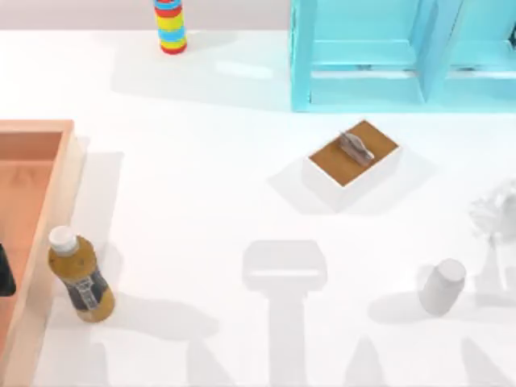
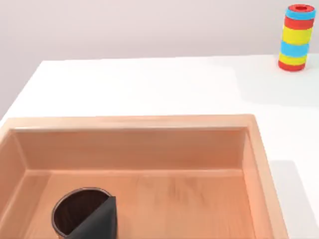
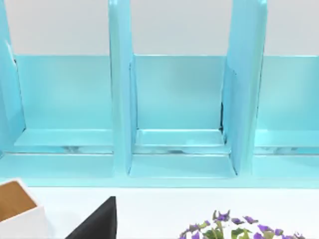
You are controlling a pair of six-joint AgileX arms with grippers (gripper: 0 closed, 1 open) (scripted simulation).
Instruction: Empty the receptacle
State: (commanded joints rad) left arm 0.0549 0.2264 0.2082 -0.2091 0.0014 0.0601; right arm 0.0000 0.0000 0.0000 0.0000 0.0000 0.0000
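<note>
The tray [image 1: 32, 210] lies at the table's [image 1: 210, 185] 9 o'clock edge, a dark cup [image 2: 79, 216] inside. A bottle [image 1: 79, 276] stands just outside its wall. Either tool's state: cannot tell.

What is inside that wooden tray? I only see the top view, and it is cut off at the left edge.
Observer: The left wrist view shows a dark brown round cup standing on the floor of the receptacle. Part of the left gripper covers part of the cup.
Operator: And what is that pale shape at the table's right edge?
Observer: I cannot tell for certain. The right wrist view shows small purple flowers with green leaves in front of the turquoise shelf, with part of the right gripper beside them.
</note>
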